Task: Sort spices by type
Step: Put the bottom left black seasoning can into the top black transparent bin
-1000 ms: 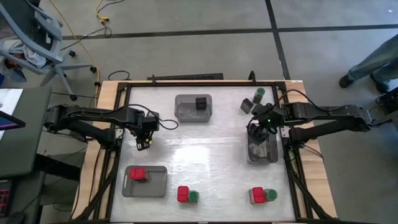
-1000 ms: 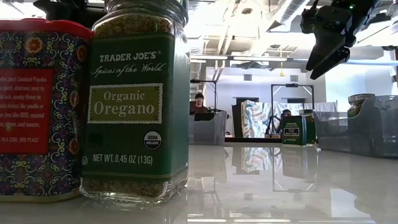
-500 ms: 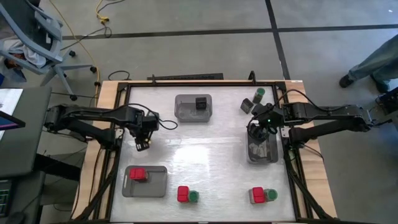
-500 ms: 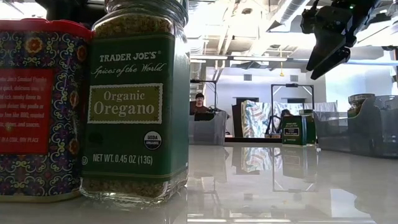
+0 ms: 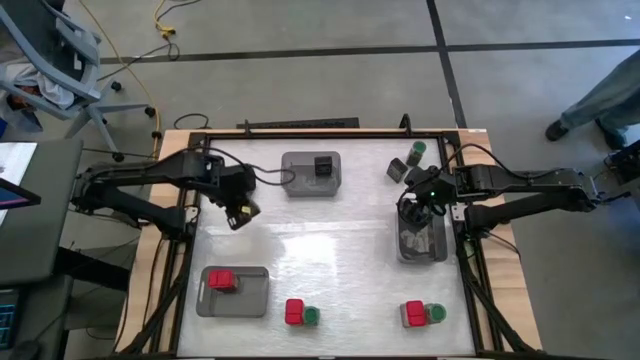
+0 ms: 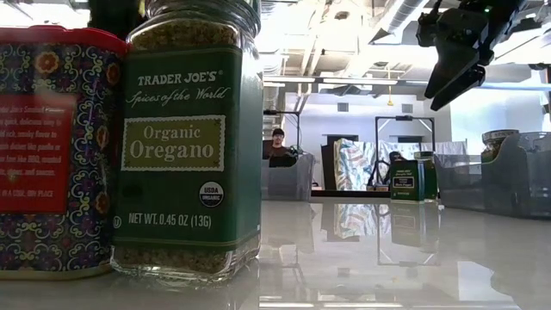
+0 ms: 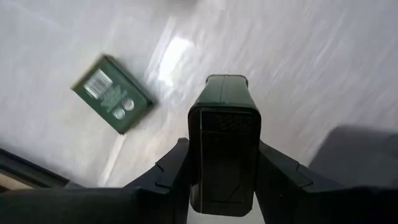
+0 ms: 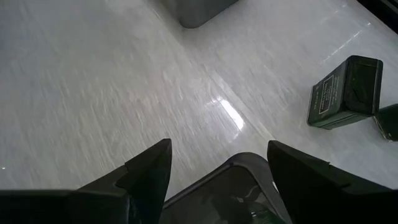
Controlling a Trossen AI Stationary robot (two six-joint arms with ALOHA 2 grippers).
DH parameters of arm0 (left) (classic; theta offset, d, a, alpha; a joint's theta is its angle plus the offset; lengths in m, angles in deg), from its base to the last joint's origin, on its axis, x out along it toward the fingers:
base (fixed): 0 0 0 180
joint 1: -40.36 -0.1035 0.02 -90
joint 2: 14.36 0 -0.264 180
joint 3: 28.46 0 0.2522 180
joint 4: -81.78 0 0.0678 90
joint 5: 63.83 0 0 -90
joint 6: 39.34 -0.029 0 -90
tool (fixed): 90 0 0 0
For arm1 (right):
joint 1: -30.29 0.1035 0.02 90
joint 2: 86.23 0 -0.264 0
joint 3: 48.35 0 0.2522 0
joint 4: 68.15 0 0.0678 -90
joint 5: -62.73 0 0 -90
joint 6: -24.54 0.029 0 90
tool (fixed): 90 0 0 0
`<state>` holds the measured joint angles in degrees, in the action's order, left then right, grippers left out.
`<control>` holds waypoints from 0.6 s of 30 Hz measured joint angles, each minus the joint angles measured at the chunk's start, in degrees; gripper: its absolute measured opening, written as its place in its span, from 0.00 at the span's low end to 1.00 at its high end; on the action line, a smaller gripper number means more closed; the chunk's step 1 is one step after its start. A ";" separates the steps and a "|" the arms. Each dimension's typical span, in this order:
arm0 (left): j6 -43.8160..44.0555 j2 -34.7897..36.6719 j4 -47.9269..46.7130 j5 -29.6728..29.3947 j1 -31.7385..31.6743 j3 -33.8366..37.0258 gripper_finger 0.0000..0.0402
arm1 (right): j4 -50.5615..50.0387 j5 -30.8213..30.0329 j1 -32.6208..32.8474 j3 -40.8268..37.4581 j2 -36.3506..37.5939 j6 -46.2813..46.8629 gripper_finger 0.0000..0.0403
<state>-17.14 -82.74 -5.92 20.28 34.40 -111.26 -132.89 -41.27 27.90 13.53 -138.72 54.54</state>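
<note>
Arm raised — tin [image 7: 224, 146] seemingly gripped

Left end effector [image 7: 224, 180] clamped on dark green tin [image 7: 224, 143], held above pale tabletop [image 7: 311, 56]; another green tin [image 7: 112, 94] lying flat beyond.

Light: bright, even, from overhead | Glare: white patches reflected on the glossy table [image 5: 330, 240], strongest in both wrist views | Reflections: mirrored along the tabletop in the low view | Blur: streaking seen in the left wrist view; oregano jar [image 6: 189, 138] rendered sharp, background soft
</note>
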 joint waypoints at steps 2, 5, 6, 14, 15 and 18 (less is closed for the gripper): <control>1.70 -0.32 0.23 -0.95 0.00 -2.16 0.33 | -0.20 0.36 0.00 0.00 0.00 -0.49 0.72; 2.79 -1.57 0.39 -2.04 0.00 -4.97 0.33 | -1.15 2.29 0.05 0.00 0.00 -4.10 0.72; 2.77 -2.32 0.36 -2.15 0.00 -5.87 0.33 | -1.42 2.70 0.26 0.00 0.00 -4.84 0.72; 0.34 -12.74 0.54 -2.27 -0.61 -15.37 0.33 | -1.60 3.63 2.63 0.00 0.00 -10.50 0.72; -1.23 -14.27 0.43 -2.27 -1.08 -16.80 0.33 | -1.44 3.63 2.84 0.00 0.00 -10.56 0.72; -7.38 -19.25 0.20 -2.29 -3.73 -22.33 0.33 | -0.62 3.67 2.78 0.00 0.00 -10.57 0.72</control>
<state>-24.52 -101.99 -5.73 17.98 30.67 -133.58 -133.50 -37.59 30.67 13.53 -138.72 43.97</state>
